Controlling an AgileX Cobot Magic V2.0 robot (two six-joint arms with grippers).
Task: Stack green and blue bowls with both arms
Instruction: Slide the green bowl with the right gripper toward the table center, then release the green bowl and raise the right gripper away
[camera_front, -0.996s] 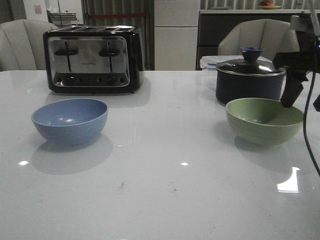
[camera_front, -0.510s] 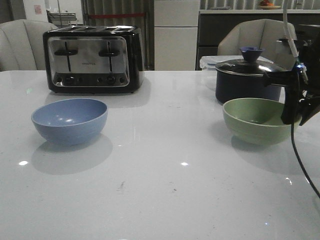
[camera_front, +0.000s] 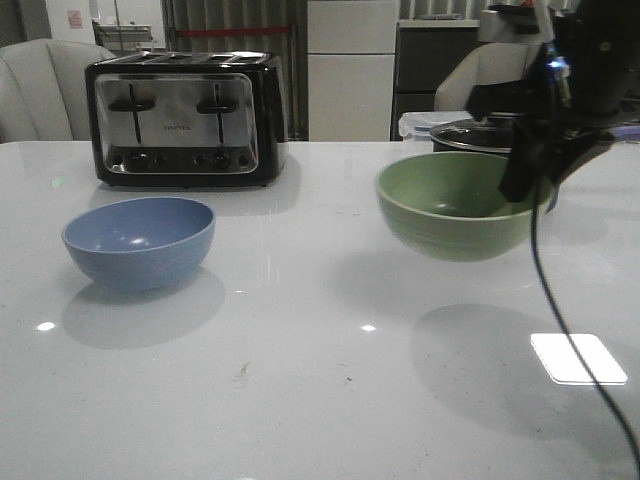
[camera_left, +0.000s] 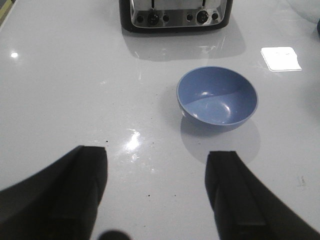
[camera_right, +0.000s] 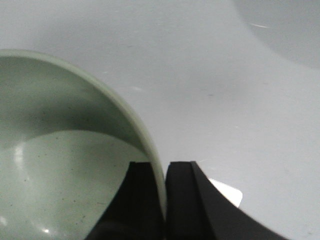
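The blue bowl (camera_front: 139, 240) sits upright on the white table at the left; it also shows in the left wrist view (camera_left: 217, 97). The green bowl (camera_front: 455, 205) hangs in the air right of centre, its shadow on the table below. My right gripper (camera_front: 527, 185) is shut on the green bowl's right rim; in the right wrist view the gripper (camera_right: 164, 167) pinches the rim of the green bowl (camera_right: 65, 150), one finger inside and one outside. My left gripper (camera_left: 156, 160) is open and empty, above bare table short of the blue bowl; it does not show in the front view.
A black and chrome toaster (camera_front: 186, 118) stands at the back left, also seen in the left wrist view (camera_left: 175, 14). A dark lidded saucepan (camera_front: 480, 135) stands behind the green bowl, partly hidden by it and the right arm. Chairs stand beyond the table's far edge.
My right gripper closed on the green bowl's rim, lifted it off the table and carried it left toward the centre. The blue bowl has not moved.
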